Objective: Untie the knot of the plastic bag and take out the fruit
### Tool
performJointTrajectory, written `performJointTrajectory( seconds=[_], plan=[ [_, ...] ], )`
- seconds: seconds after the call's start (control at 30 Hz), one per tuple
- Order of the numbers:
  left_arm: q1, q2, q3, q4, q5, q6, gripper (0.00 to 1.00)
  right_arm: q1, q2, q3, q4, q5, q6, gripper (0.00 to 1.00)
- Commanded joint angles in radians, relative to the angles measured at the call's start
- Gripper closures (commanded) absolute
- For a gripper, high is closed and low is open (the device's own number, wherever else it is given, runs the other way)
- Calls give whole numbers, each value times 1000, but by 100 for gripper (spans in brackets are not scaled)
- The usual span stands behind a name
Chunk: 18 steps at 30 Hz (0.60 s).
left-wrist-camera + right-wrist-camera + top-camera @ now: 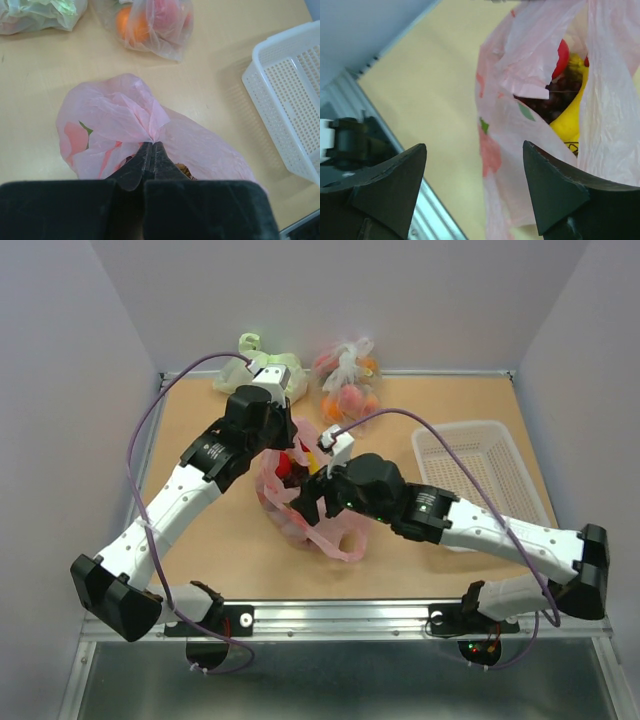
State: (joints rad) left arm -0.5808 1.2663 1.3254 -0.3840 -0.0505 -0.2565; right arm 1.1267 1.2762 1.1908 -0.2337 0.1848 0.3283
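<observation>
- Your left gripper (151,145) is pinching a gathered fold of the plastic bag (107,115), jaws fully closed on it.
- Your right gripper (474,147) is hanging wide open at the bag's mouth, gripping nothing.
- The bag is sitting mid-table, left of the white basket (470,465).
- You're seeing a banana (568,122) and dark grapes (555,100) lying inside.
</observation>
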Motion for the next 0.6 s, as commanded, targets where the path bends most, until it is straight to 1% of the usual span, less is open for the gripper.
performJointTrajectory(
  seconds=[0.0, 0.03, 0.1, 0.13, 0.17, 0.2, 0.27, 0.33, 0.37, 0.4, 0.53, 0.57],
  plan=[
    [1, -41, 74, 10, 31, -16, 100, -22, 139, 46, 11, 88, -103, 19],
    [1, -42, 74, 7, 29, -17, 100, -27, 176, 41, 32, 100, -109, 24],
    [2, -48, 75, 0, 31, -20, 100, -45, 205, 15, 117, 146, -107, 30],
    [2, -50, 72, -1, 26, -18, 100, -53, 222, -26, 176, 157, -95, 35],
    [2, -54, 63, 0, 23, -20, 100, -65, 229, -48, 203, 159, -88, 38],
    [1, -59, 58, 0, 18, -21, 100, -74, 236, -68, 221, 144, -75, 40],
    [1, -65, 49, 11, -6, -23, 100, -76, 267, -118, 226, 79, -63, 40],
    [4, -64, 40, 25, -44, -30, 100, -77, 278, -167, 226, -5, -28, 41],
    [3, -64, 34, 33, -58, -35, 100, -74, 275, -228, 226, -78, -9, 42],
    [6, -61, 29, 40, -74, -38, 100, -71, 269, -258, 226, -109, 11, 43],
    [27, -58, -3, 79, -147, -73, 100, 7, 215, -399, 226, -136, 98, 60],
    [30, -56, -12, 85, -153, -79, 100, 15, 201, -424, 226, -149, 115, 61]
  ],
)
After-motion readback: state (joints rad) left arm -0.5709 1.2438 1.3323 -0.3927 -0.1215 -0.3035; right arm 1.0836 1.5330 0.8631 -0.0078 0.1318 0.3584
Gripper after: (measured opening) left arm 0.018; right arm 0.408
